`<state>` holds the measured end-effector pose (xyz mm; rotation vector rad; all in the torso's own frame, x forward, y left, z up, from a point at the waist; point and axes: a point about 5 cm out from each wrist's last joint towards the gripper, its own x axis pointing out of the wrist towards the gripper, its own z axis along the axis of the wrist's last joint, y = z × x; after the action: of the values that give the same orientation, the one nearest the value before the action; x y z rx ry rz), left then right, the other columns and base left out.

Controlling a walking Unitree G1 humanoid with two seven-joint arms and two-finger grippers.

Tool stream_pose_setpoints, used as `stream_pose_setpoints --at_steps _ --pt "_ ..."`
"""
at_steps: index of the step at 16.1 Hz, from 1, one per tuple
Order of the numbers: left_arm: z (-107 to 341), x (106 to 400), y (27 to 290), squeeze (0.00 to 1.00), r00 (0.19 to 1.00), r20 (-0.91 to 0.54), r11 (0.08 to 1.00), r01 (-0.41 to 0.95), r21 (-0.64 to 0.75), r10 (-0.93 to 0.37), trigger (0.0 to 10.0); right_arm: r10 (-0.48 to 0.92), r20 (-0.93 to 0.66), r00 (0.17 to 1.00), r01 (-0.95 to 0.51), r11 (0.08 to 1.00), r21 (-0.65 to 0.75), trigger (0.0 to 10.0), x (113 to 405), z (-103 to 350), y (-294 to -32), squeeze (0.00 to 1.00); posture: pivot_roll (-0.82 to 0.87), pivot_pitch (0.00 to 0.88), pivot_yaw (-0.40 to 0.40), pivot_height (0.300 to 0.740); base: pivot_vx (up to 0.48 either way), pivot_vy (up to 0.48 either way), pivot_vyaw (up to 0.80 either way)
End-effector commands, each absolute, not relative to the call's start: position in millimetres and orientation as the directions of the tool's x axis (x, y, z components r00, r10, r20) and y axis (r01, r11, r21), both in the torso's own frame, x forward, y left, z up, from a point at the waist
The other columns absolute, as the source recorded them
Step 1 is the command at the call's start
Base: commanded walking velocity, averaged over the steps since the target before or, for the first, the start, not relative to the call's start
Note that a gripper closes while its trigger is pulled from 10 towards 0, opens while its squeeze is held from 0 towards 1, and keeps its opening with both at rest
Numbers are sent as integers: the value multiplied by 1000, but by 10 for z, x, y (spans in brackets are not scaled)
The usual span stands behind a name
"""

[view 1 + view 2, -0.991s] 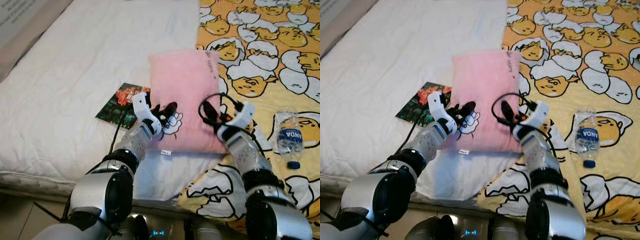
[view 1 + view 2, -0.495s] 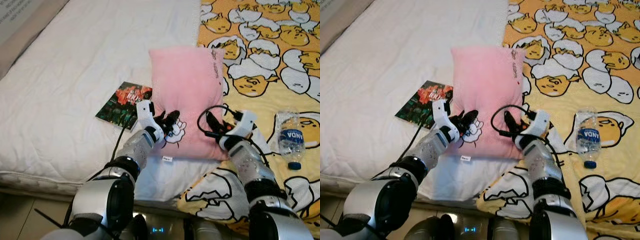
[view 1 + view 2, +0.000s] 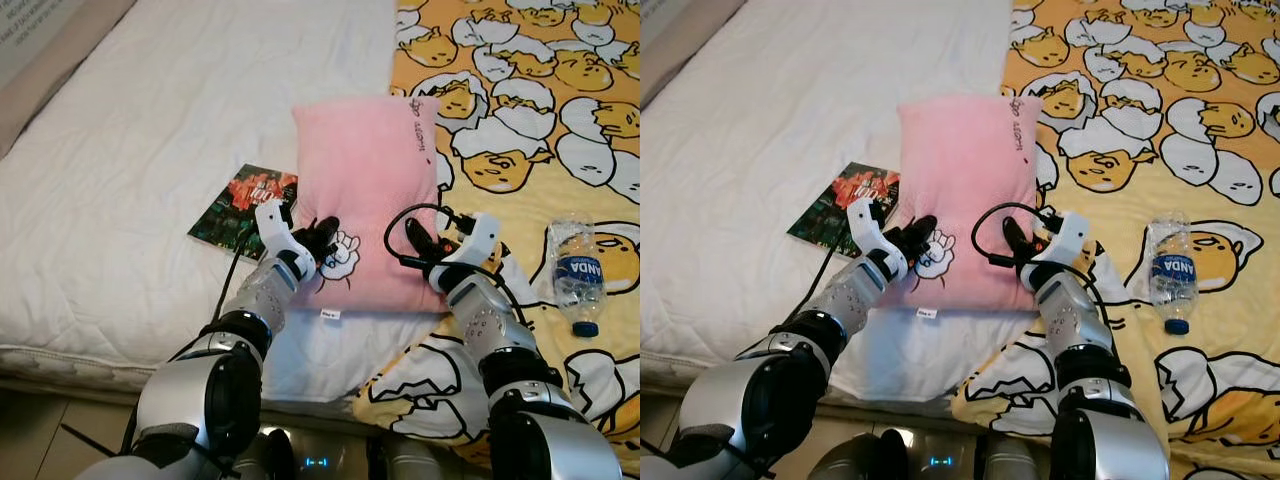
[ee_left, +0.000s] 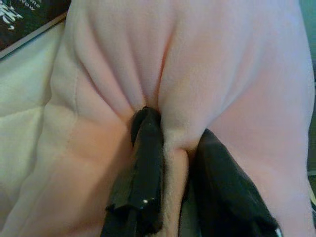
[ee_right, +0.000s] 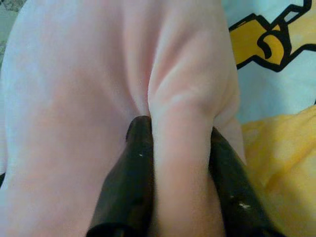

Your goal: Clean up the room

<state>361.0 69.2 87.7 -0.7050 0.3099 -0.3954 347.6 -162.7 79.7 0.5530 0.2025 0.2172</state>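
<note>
Bed point(image 3: 120, 150): white quilted cover across the left part, with a strip of pale surface along the far left edge.

Magazine point(image 3: 240, 205): dark cover with red and green print, flat on the white cover, just left of the pillow; its right edge meets or slips under the pillow's left side, which of the two cannot be told.

Left end effector point(image 3: 322, 232): at the pillow's near left part, beside a small white cartoon patch point(image 3: 341, 256). In the left wrist view its two black fingers point(image 4: 145, 163) are pinching a raised fold of pink fabric between them.

Pink pillow point(image 3: 366, 190): rectangular, soft, lying lengthwise on the bed, straddling the line where the white cover meets the yellow blanket. A small white tag point(image 3: 328, 313) sticks out at its near edge. Dark lettering runs along its far right side.

Right end effector point(image 3: 418, 243): at the pillow's near right corner, a black cable looping over its wrist. In the right wrist view its fingers point(image 5: 129, 182) are clamped on a ridge of pink fabric.

Yellow blanket point(image 3: 520, 90): printed with white egg-shaped cartoon figures, covering the right part of the bed.

Plastic water bottle point(image 3: 578, 275): clear, blue label and blue cap, lying on its side on the blanket, well right of the pillow, cap toward the near edge.
</note>
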Motion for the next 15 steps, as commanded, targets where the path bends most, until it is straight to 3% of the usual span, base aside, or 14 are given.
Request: stream_pose_setpoints --at_steps 1,3,5,9,12,15 --pt "752 3528 663 0 867 -178 698 237 -676 -466 0 286 -179 941 -154 835 528 0 3440 699 -1515 0 -179 78 32 740 0 0 0" --pt "779 3561 767 0 885 -163 720 235 -653 -437 0 271 -195 943 -134 843 522 0 3411 629 -1506 0 -150 0 32 740 0 0 0" --pt "850 3614 836 0 896 -140 719 236 -653 -421 0 265 -176 948 -135 838 529 0 3446 668 -1492 0 -144 0 35 740 0 0 0" --pt "1346 3860 980 0 913 33 743 351 -570 -406 0 262 -2 965 -229 845 483 0 3713 1184 -1429 0 -120 0 44 740 0 0 0" --pt "1984 4010 1084 0 866 239 805 498 -323 -440 0 224 218 950 -288 900 326 0 3835 1811 -1493 0 -111 0 47 740 0 0 0" --pt "2154 3920 1194 0 815 326 814 552 -181 -480 0 148 316 937 -214 959 185 0 3686 1949 -1671 0 -108 0 44 740 0 0 0"
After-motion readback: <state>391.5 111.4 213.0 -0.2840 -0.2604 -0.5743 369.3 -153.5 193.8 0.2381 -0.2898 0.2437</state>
